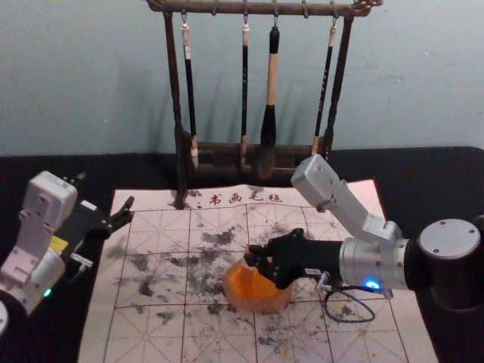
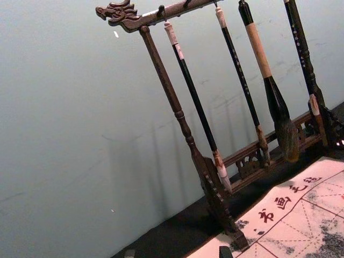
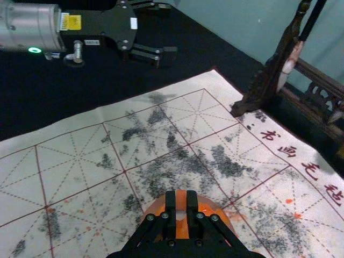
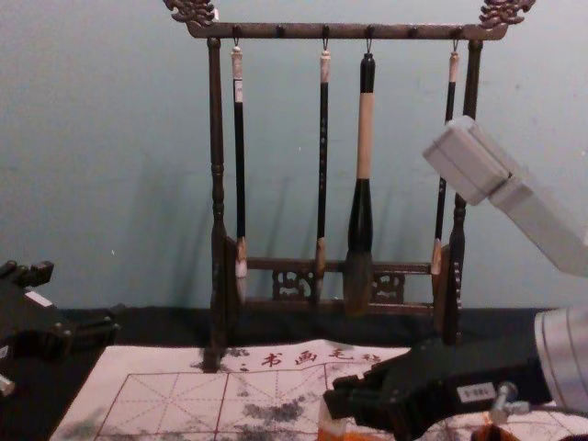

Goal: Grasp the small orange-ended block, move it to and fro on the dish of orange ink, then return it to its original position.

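Note:
My right gripper is over the dish of orange ink on the felt mat. In the right wrist view the right gripper is shut on the small block, which stands upright over the orange ink dish. The block's upper part looks orange and its middle pale; whether its lower end touches the ink cannot be told. In the chest view the block hangs below the fingers. My left gripper stays idle beside the mat's left edge, fingers apart; its tips also border the left wrist view, the left gripper holding nothing.
A dark wooden rack with hanging brushes stands at the mat's far edge, behind the dish. The gridded mat carries black smudges and small orange spots. A wall rises behind the rack.

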Motion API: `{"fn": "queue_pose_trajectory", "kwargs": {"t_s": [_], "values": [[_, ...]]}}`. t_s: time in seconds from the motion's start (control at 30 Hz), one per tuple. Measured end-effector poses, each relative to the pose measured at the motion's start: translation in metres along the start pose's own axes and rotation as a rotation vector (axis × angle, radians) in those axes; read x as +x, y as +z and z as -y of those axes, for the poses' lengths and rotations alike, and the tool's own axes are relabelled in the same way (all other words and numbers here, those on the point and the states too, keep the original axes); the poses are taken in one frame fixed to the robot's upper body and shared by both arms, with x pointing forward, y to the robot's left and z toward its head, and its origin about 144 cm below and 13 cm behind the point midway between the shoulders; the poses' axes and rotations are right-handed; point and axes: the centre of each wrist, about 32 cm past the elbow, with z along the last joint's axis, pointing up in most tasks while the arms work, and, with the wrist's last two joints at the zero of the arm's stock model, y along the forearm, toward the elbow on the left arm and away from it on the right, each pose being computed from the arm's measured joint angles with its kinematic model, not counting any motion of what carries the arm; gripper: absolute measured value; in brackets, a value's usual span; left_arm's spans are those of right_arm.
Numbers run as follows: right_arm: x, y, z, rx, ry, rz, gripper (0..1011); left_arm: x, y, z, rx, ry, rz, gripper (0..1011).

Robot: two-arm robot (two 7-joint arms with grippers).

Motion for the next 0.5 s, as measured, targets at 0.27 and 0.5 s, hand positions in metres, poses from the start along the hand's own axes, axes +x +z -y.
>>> {"fn": "queue_pose_trajectory", "kwargs": {"t_s": [0.27,0.5], "values": [[0.0062,0.0012,0.0004,0.0,-0.033,0.003,30,0.0,0.0,0.0,0.0,0.0,0.0,1010],[0.01,-0.0002,0.0032,-0.006,-0.054,0.005,30,0.0,0.0,0.0,0.0,0.0,0.0,1010]]}}
